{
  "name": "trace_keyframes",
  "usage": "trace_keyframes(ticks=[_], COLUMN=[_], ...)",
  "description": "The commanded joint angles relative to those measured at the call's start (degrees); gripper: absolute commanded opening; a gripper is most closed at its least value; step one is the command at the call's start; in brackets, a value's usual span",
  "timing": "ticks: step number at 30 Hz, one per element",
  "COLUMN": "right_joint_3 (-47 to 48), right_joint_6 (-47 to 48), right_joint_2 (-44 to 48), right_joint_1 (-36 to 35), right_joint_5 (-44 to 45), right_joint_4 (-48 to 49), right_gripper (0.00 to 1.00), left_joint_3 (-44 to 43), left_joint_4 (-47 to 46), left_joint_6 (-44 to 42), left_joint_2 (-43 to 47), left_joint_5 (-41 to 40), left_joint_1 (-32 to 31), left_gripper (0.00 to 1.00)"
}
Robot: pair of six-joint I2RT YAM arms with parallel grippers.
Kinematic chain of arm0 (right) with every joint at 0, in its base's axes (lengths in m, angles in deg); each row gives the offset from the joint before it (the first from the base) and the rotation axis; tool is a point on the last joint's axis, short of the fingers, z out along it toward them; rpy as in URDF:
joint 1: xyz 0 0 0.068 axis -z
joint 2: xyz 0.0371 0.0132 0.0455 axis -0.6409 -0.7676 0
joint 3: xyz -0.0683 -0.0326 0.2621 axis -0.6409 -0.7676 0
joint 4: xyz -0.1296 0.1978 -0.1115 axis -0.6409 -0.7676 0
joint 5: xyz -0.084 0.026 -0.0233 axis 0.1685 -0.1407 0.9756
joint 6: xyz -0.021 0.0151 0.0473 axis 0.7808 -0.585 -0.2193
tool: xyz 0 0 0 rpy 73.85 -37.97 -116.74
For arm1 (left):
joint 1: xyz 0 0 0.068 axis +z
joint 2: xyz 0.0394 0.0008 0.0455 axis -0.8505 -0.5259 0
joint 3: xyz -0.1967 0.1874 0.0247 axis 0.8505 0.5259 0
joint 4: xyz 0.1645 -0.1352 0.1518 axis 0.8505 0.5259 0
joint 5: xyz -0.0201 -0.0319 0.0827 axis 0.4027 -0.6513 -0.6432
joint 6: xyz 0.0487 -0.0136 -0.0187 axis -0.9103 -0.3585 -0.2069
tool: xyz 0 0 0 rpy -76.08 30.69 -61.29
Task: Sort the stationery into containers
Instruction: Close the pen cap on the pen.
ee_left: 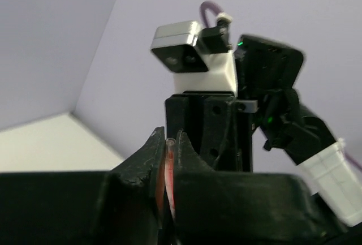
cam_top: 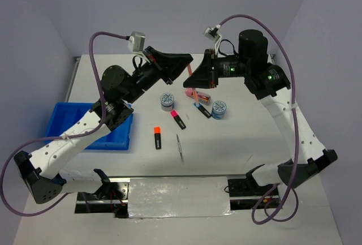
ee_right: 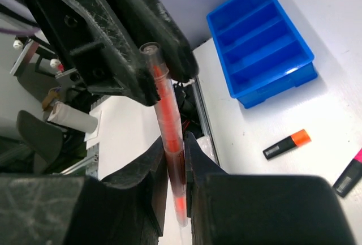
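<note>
Mid-air handoff, by the look of it: a thin pink pen (ee_right: 167,106) hangs upright above the counter (cam_top: 243,143) w/ both arms on it. L jaws nearly closed, pinching the pen's top end; R jaws likewise narrowed to pen width, clamped on its lower half. Both have a grip, neither has let go. Progress: basically nothing sorted yet. The blue tray (ee_right: 266,35) sits at the L edge of the counter, and every compartment seen from the R wrist is bare; from the top cam the L arm covers part of it. Left lying loose in the middle of the counter: orange-cap highlighter (cam_top: 157,137), pink-cap highlighter (cam_top: 178,119), blue-cap highlighter (cam_top: 202,110), grey pen (cam_top: 180,147), two blue-white jars (cam_top: 167,100) (cam_top: 219,108), plus a pink case (cam_top: 198,94) partly under the R jaws. So approx. one item in transit, all others to go. Likely next: R lets go, L carries the pen to the tray.
</note>
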Motion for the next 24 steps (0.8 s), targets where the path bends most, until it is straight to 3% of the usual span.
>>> trace_keyframes(ticks=[1,2,3,7,15,24], right_joint_3=[-7.52,-12.34,-14.04,-22.92,-27.59,-30.32], right_joint_6=[-4.0,-4.35,-4.18,-5.31,-6.2,-3.74], right_joint_2=[6.57,7.81,8.7,13.27,17.75,19.51], right_joint_1=[1.35,1.09,0.65,-0.23,-1.9,-3.57], right_joint_5=[13.25,13.42,13.94,14.92,13.95,13.69], right_joint_4=[30.13,30.4,30.05,31.1,30.32,27.59], right_gripper=[0.0,0.0,0.0,0.0,0.0,0.0], left_joint_3=[-0.52,-2.62,-3.43,-4.66,-1.94,0.52], left_joint_4=[36.34,36.79,36.27,31.62,25.64,25.02], left_joint_6=[-3.78,-3.61,-3.0,-1.42,0.61,2.72], left_joint_2=[-0.71,-0.09,0.61,2.82,4.14,10.28], left_joint_5=[16.28,11.3,9.59,6.86,10.01,2.45], left_joint_1=[-6.89,-5.75,-5.31,-3.64,-2.58,2.42], left_gripper=[0.23,0.41,0.49,0.64,0.66,0.64])
